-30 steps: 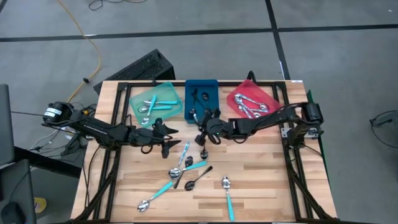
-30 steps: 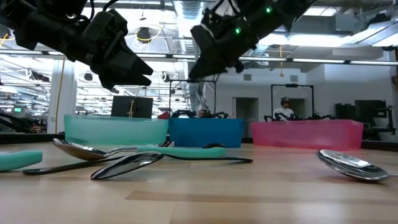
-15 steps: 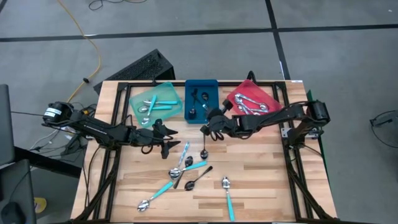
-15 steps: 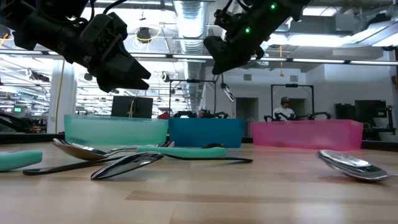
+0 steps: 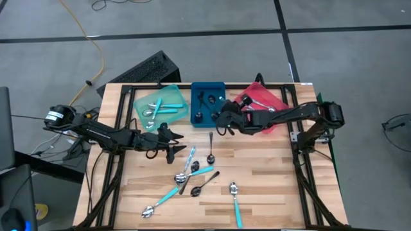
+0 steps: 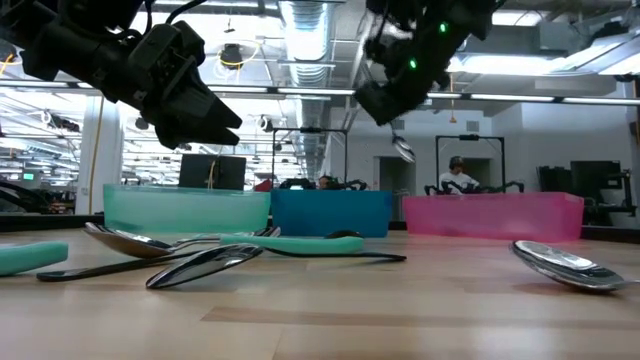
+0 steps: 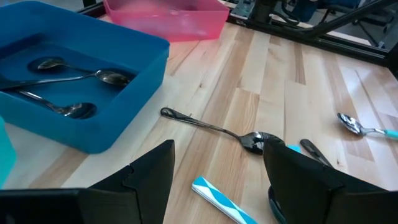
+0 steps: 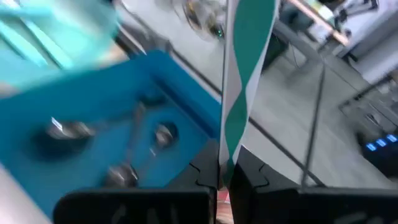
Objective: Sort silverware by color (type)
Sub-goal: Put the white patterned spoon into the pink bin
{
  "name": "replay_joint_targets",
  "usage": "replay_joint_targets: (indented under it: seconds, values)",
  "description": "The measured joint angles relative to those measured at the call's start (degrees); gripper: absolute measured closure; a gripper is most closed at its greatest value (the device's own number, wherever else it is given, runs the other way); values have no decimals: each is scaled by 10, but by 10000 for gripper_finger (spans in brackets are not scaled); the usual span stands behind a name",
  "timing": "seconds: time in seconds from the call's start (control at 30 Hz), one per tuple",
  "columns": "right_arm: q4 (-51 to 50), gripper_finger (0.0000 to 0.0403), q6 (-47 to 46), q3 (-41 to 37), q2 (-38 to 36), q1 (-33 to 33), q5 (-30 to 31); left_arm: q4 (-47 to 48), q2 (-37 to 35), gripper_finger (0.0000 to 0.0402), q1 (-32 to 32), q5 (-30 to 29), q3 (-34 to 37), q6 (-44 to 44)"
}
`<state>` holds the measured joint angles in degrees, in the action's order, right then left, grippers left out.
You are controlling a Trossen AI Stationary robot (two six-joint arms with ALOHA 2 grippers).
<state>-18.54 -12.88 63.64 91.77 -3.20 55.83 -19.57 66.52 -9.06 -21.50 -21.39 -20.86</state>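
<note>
My right gripper (image 5: 220, 120) hangs over the near right corner of the blue tray (image 5: 207, 96), shut on a teal-handled spoon (image 8: 239, 74). The spoon's silver bowl (image 6: 403, 150) shows below the gripper (image 6: 392, 100) in the low view. My left gripper (image 5: 174, 149) stands open above the table, left of a black spoon (image 5: 210, 149) that lies flat on the wood. Several more spoons (image 5: 191, 174) lie loose nearer the front edge. The teal tray (image 5: 160, 106) holds teal-handled spoons, the blue tray black ones, the red tray (image 5: 262, 102) silver ones. My right gripper pinches the spoon's teal-and-white handle (image 8: 227, 152) between its two fingers. The handle's free end stands out beyond the fingertips and the bowl hangs below them. The spoon is lifted clear of table and trays, steeply tilted.
The three trays stand side by side along the far edge. Loose teal-handled spoons (image 5: 160, 200) (image 5: 236, 202) lie near the front edge. Bare wood lies to the right of the spoons. A dark metal frame (image 5: 302, 167) runs along the table's sides.
My right gripper has risen and gone toward the table's far edge and right, from the wood in front of the blue tray to above that tray's near right corner. Its wrist has turned, and it has stayed shut on the spoon throughout.
</note>
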Motion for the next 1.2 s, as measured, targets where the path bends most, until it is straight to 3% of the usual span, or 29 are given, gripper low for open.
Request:
replay_joint_targets:
  seconds: [0.37, 0.63, 1.2]
  values:
    - [-241, 369, -171, 0, -9, -67, -2, 14, 0, 173, 0, -1, 0, -7]
    - [-422, 369, -305, -1, -9, -150, -43, 14, 0, 174, 0, -1, 0, -14]
    - [-400, 365, -265, -72, -6, -227, -110, 13, 0, 174, 0, -1, 0, -24]
